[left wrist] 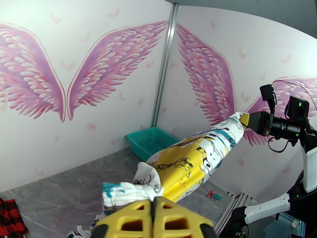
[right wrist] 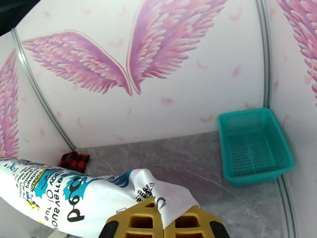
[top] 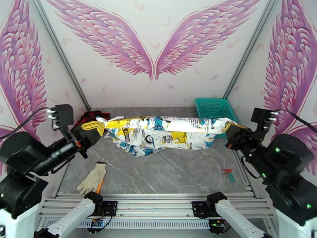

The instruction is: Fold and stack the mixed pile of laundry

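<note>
Nearest the arm bases, a beige glove [top: 92, 178] lies flat on the grey marbled worktop [top: 170, 171] at the left, and a small red-and-teal object [top: 228, 172] lies by the right edge. Beyond them the white garment [top: 166, 133], printed in yellow, blue and teal, is stretched in the air above the worktop. Its long axis runs straight left to right, spread as a broad band, its top edge taut between the hands and loose cloth hanging below. The left hand [top: 98, 127] is pressed together on the garment's left end, its yellow fingers [left wrist: 130, 219] pinching a gathered corner. The right hand [top: 233, 127] pinches the right end the same way. Both arms are raised to about the same height and angle inward from the sides, the hands pointing toward each other. Farther back, the red-and-black check shirt [top: 94, 114] lies crumpled at the far left, and a teal basket [top: 214, 108] stands in the far right corner.
</note>
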Motion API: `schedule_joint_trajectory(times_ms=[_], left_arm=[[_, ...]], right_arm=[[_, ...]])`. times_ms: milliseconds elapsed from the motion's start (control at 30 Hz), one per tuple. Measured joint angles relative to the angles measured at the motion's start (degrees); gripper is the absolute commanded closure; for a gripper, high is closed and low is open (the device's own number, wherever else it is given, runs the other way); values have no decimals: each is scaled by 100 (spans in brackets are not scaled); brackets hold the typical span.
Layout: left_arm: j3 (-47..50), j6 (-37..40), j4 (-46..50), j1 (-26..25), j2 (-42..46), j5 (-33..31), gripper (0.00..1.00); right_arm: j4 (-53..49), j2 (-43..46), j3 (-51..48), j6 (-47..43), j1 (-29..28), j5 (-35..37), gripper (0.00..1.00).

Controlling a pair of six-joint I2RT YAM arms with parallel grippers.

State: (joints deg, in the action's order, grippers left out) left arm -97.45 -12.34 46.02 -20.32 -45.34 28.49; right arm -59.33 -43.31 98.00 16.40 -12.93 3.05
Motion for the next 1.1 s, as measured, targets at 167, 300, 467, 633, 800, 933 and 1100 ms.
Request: schedule_joint_trajectory(times_ms=[167, 300, 467, 633, 800, 933, 1100], left_arm=[[-492, -52, 444, -11, -120, -72, 100], [-914, 2, 883, -7, -828, -597, 100], [-1235, 170, 957, 133, -2081, -1167, 100], [-2046, 278, 669, 640, -3694, -1080, 100], [-4059, 597, 487, 938, -5399, -1058, 100], [-5886, 651, 111, 1207, -6516, -1034, 100], [-5814, 638, -164, 1392, -6275, -977, 100]], right_arm=[[-254, 177, 546, -22, 2, -109, 100], [-328, -131, 372, -22, 2, -101, 100], [79, -1176, -83, -116, 15, -48, 100], [925, -2555, -116, -260, 17, -44, 100], [1255, -3777, 1060, -352, 109, -44, 100], [1801, -4634, 2245, -363, 264, -52, 100], [1950, -4798, 2881, -358, 391, -74, 100]])
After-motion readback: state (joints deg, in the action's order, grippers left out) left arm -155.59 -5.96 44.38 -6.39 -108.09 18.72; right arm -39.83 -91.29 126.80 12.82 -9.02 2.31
